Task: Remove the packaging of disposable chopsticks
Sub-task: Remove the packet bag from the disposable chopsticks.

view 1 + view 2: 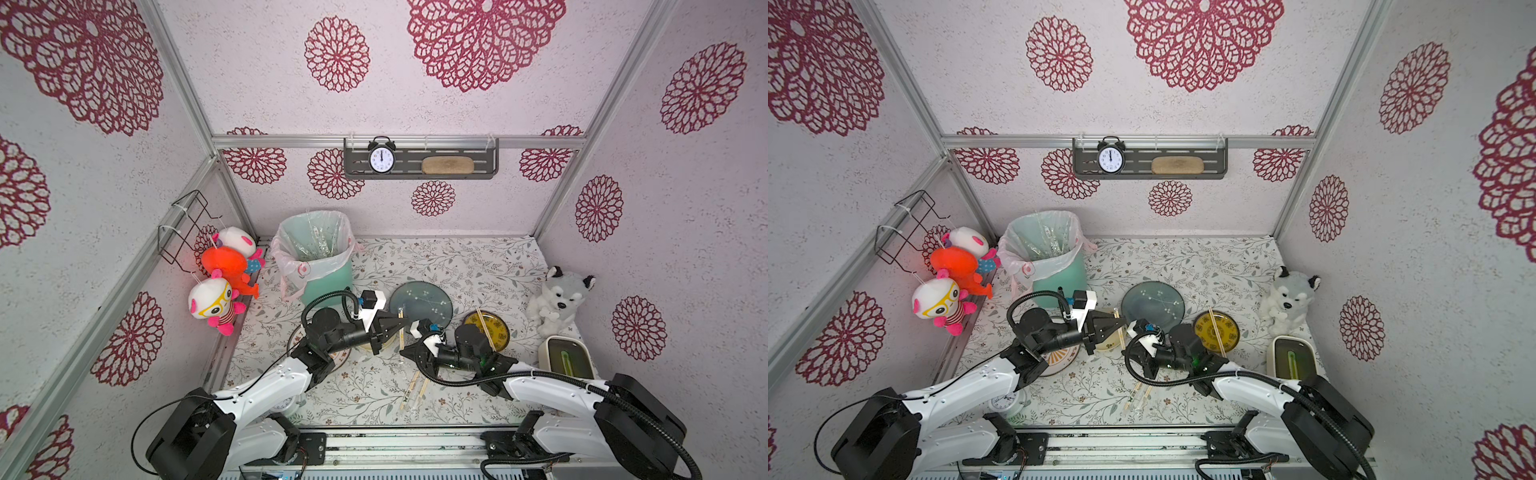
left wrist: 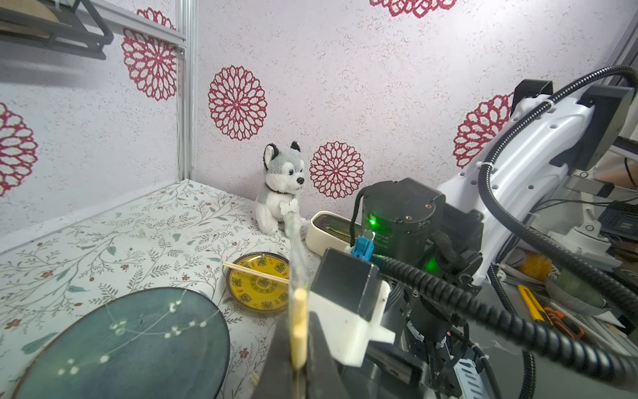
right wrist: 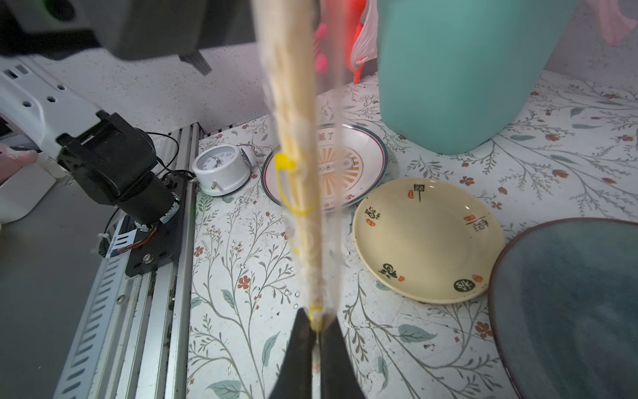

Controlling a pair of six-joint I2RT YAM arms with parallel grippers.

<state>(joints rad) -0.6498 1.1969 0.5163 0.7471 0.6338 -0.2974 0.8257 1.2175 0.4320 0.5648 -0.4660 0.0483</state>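
Note:
One pair of disposable chopsticks (image 1: 402, 334) in its clear packaging (image 2: 294, 238) is held above the table between my two grippers. My left gripper (image 1: 400, 322) (image 2: 299, 349) is shut on the pale stick ends through the sleeve. The empty sleeve end reaches past it. My right gripper (image 1: 405, 352) (image 3: 317, 326) is shut on the opposite end, where the sleeve carries yellow print. Whether the stick tips reach into those jaws I cannot tell. Two more wrapped pairs lie near the front edge. A bare pair (image 1: 485, 328) rests on the yellow plate (image 1: 500, 338).
The teal bin (image 1: 332, 282), lined with a pinkish bag, holds clear sleeves (image 1: 320, 245) at the back left. A dark plate (image 1: 428, 297), a cream dish (image 3: 428, 238), a patterned plate (image 3: 366, 162) and a white clock (image 3: 221, 169) surround the grippers. Husky plush (image 1: 559, 299) and white box (image 1: 565, 357) stand at the right.

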